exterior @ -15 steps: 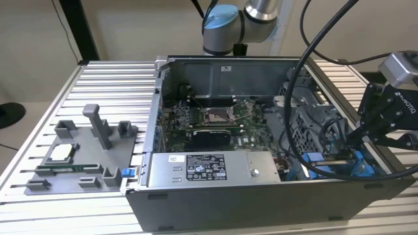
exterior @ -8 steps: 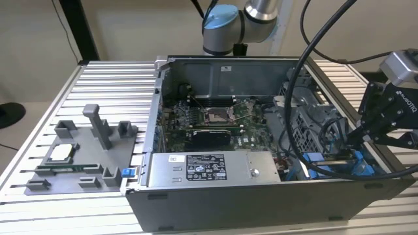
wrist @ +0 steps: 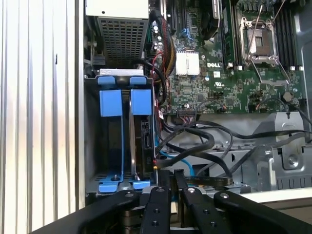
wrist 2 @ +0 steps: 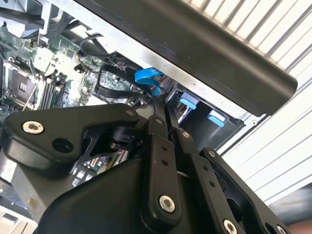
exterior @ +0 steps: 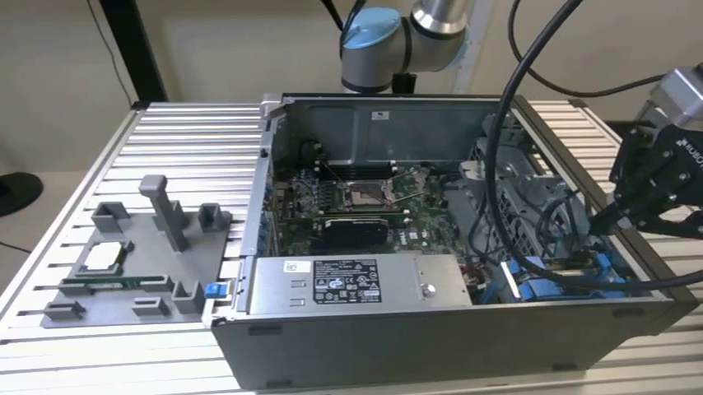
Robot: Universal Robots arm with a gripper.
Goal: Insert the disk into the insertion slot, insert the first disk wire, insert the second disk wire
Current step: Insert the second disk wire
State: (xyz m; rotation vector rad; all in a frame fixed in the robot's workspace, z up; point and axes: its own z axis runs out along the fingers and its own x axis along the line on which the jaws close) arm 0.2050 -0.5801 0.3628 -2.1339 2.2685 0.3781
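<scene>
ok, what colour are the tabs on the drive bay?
Bright blue; the tabs show best in the first wrist view.

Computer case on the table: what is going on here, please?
A robot arm is working inside the open computer case. Its gripper hangs above the drive bay with blue tabs, at the exterior view's right. The fingers look shut on a thin wire. A disk seems to sit in the bay.

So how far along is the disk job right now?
Done: the disk looks seated in the slot, with its blue tab at the end. In hand: the gripper pinches a wire. Left: the wiring; I can't see either wire plugged into the disk.
</scene>
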